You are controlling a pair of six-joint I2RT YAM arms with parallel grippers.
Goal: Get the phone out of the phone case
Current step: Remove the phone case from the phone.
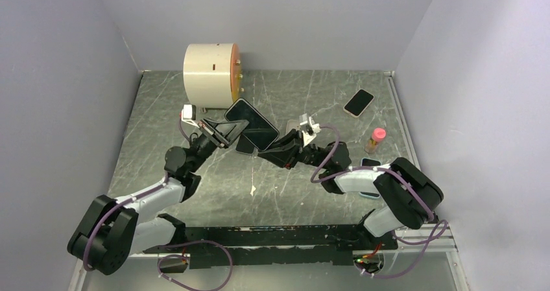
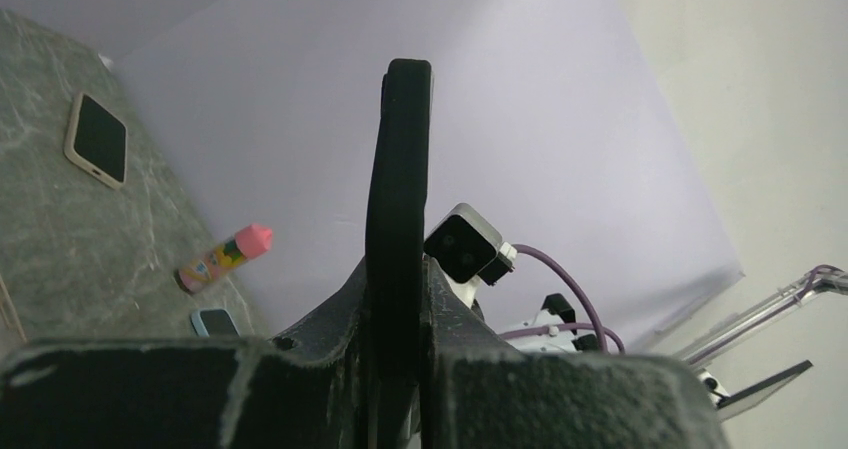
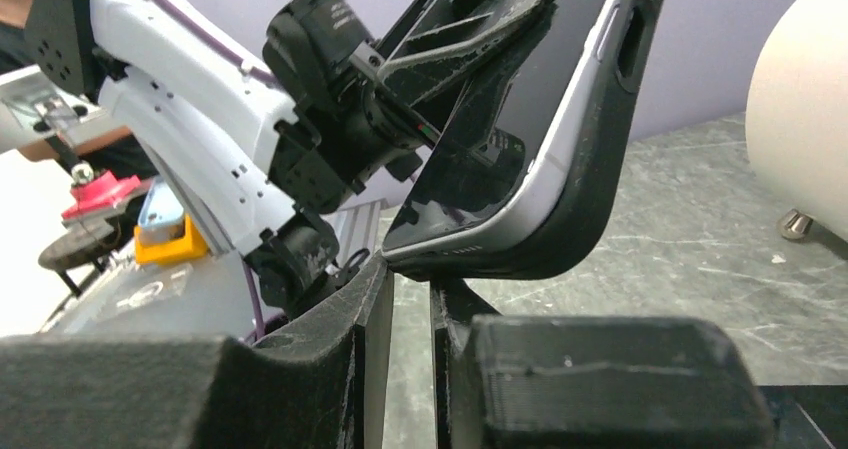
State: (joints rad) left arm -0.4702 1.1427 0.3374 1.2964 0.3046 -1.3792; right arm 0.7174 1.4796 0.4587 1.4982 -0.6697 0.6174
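**Top external:** The phone (image 1: 254,122) hung above the marbled table (image 1: 305,194) between both arms. Its long axis ran far-left to near-right, screen facing up. The left gripper (image 1: 226,134) gripped it from the left, and the right gripper (image 1: 277,150) sat at its near-right end. A white drum (image 1: 207,74) stood just behind. A beige-cased phone (image 1: 358,102) and a pink-capped tube (image 1: 375,138) lay well to the right.

**Left wrist:** Only here was the black phone case (image 2: 398,189) seen edge-on and upright, with the left jaws clamped on it.

**Right wrist:** Only here did the phone's silver edge show seated in the case. Its lower corner sat at the right fingertips (image 3: 365,299). The jaws were a narrow slit apart, and a grip on the corner could not be told.
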